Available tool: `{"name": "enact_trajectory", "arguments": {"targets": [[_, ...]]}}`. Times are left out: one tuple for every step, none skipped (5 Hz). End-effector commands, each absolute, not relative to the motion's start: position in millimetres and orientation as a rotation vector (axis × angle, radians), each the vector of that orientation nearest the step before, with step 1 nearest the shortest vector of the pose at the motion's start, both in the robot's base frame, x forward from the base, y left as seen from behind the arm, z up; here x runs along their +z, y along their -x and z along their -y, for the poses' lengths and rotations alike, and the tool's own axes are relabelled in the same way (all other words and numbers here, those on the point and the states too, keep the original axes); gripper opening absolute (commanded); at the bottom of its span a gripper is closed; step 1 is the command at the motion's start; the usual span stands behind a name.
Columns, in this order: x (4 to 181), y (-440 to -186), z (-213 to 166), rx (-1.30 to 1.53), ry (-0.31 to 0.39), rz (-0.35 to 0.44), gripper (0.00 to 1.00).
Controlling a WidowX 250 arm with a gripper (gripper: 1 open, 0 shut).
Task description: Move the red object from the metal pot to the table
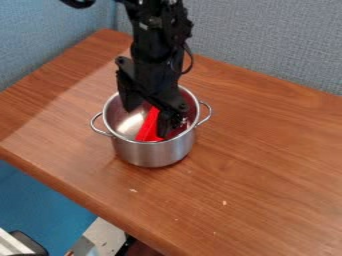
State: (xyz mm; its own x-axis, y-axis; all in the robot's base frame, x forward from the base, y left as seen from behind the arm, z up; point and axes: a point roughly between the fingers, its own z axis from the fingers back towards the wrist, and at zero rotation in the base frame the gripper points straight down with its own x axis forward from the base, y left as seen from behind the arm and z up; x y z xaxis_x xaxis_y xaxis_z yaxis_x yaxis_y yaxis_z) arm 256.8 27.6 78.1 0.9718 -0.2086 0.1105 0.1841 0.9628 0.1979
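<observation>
- Bright red elongated plastic-looking bar [163,123] lies inside the small shiny stainless-steel cylindrical pot [150,147], leaning from the pot's floor up toward the far right part of the rim; only a part of it shows between the black fingers.
- Red colour reflects on the pot's inner wall, so the bar's exact outline low in the pot cannot be told.
- Black robot gripper [151,108] points steeply down into the pot's mouth, its fingers spread wide apart, one on the left side of the bar and one on the right.
- Whether either fingertip touches the bar cannot be told; the jaws are not closed on it.
- Pot stands upright on the reddish-brown wood-grain tabletop [254,170], near the table's middle, with one small loop handle visible at the left of the rim [98,124] and another at the right.
- Black arm [158,30] rises from the gripper to the top edge of the view.
- Blue-grey fabric wall [287,40] stands behind the table's far edges.
- A few small pale specks lie on the wood in front of the pot [134,187].
</observation>
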Motion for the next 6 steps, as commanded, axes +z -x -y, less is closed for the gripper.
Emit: {"name": "enact_trajectory", "arguments": {"targets": [[77.2,-259.7,-33.6,-0.185,-0.21,0.149,1.0],[71.3,-261.9,-36.3,-0.174,-0.218,0.148,1.0],[66.9,-266.0,-39.0,-0.163,-0.218,0.144,1.0],[65.7,-267.1,-39.8,-0.156,-0.215,0.145,0.0],[65.6,-266.6,-39.1,-0.152,-0.207,0.141,1.0],[66.5,-265.0,-38.0,-0.148,-0.197,0.136,1.0]]}}
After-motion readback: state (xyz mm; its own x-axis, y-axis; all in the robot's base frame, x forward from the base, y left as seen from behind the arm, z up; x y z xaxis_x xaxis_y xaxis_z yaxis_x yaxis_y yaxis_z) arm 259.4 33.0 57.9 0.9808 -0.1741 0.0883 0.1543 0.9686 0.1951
